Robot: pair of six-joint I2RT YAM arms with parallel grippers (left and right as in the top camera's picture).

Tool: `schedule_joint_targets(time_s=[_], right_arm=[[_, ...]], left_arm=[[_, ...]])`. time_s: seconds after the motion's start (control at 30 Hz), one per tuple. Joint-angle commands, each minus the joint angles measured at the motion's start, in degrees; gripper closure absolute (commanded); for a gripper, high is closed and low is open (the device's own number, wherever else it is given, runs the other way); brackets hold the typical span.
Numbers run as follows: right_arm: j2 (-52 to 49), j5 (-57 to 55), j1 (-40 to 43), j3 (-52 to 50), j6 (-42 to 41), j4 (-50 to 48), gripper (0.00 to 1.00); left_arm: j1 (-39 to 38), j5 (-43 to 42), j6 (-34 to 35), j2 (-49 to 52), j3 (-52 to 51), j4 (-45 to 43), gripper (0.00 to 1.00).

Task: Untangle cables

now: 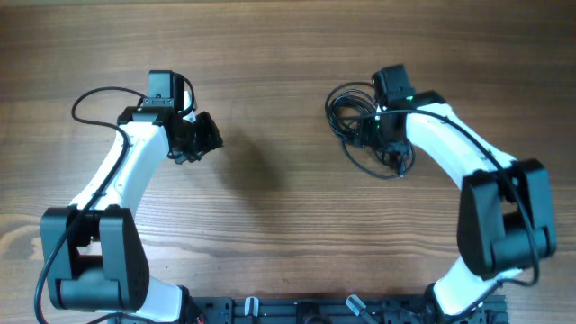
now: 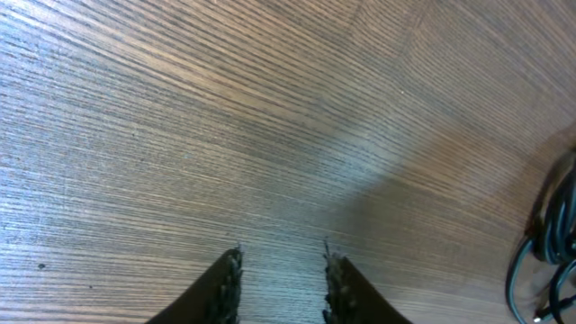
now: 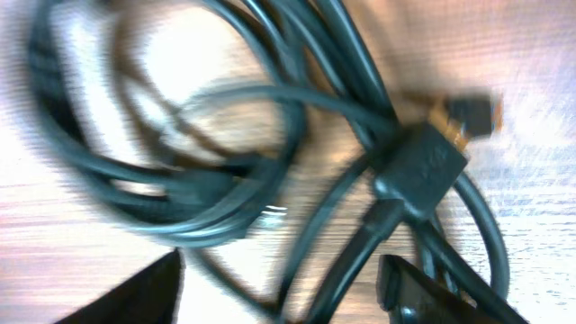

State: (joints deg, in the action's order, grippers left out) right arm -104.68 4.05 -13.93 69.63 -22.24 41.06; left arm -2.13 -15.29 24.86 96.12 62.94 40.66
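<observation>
Tangled cables are lying at two o'clock on the table, directly beneath the right gripper, its jaws wide open and empty, while the left gripper is hovering well apart toward nine o'clock, jaws partly open, holding nothing.

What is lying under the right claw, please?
Black cables in loose overlapping loops, with a plug, lie on the wooden table under the right claw. From above, the arm covers part of the bundle, so that part cannot be seen.
</observation>
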Motion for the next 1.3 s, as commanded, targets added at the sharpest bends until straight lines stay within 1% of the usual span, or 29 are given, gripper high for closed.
schedule_joint_targets(time_s=[0.0,0.1,0.3,0.43,0.47,0.53,0.57,0.63,0.67,0.7,0.73,0.87,0.97,1.1,1.23,1.27], right_arm=[[6.97,3.85,0.02,4.35,2.64,0.72,0.00],[9.29,3.69,0.02,4.44,2.05,-0.46,0.00],[8.68,3.54,-1.25,4.13,-0.28,-1.38,0.00],[7.13,7.23,-2.78,3.56,-0.04,-5.40,0.01],[6.62,9.03,-3.43,3.08,0.57,-7.15,0.13],[5.79,10.25,-4.61,2.45,1.68,-9.16,0.48],[5.09,9.97,-5.55,2.25,1.73,-10.23,0.63],[3.72,8.13,-6.73,2.25,1.68,-11.39,0.81],[2.86,6.25,-7.34,2.25,1.70,-12.09,0.85],[2.05,4.00,-7.78,2.25,1.70,-12.72,0.93],[1.16,1.77,-8.07,2.25,1.68,-13.31,0.96],[-2.56,-3.17,-7.78,2.25,1.62,-14.97,0.96],[-4.96,-4.26,-6.82,2.25,0.87,-14.51,0.96],[-7.02,-4.00,-5.70,2.25,-2.08,-12.61,0.95],[-6.97,4.31,-5.16,2.36,-1.99,-10.67,0.92],[-6.97,8.20,-5.18,2.34,-2.67,-9.75,0.91]], left_arm=[[0.11,0.11,-0.63,0.68,-0.48,-0.13,0.62],[0.11,0.11,-0.61,0.66,-0.48,-0.17,0.60],[0.11,0.11,-0.61,0.68,-0.48,-0.22,0.60],[0.11,0.11,-0.61,0.66,-0.48,-0.20,0.59],[0.11,0.11,-0.61,0.68,-0.48,-0.17,0.59],[0.11,0.11,-0.61,0.68,-0.48,-0.17,0.60],[0.11,0.11,-0.61,0.68,-0.48,-0.17,0.59],[0.11,0.11,-0.59,0.68,-0.48,-0.17,0.59],[0.11,0.11,-0.59,0.66,-0.48,-0.17,0.60],[0.11,0.11,-0.61,0.68,-0.48,-0.17,0.59],[0.11,0.11,-0.61,0.68,-0.48,-0.17,0.59],[0.11,0.11,-0.61,0.68,-0.48,-0.15,0.59],[0.11,0.11,-0.61,0.68,-0.48,-0.17,0.59],[0.11,0.11,-0.61,0.68,-0.48,-0.24,0.59],[0.11,0.11,-0.61,0.68,-0.48,-0.22,0.59],[0.11,0.09,-0.61,0.68,-0.48,-0.24,0.59]])
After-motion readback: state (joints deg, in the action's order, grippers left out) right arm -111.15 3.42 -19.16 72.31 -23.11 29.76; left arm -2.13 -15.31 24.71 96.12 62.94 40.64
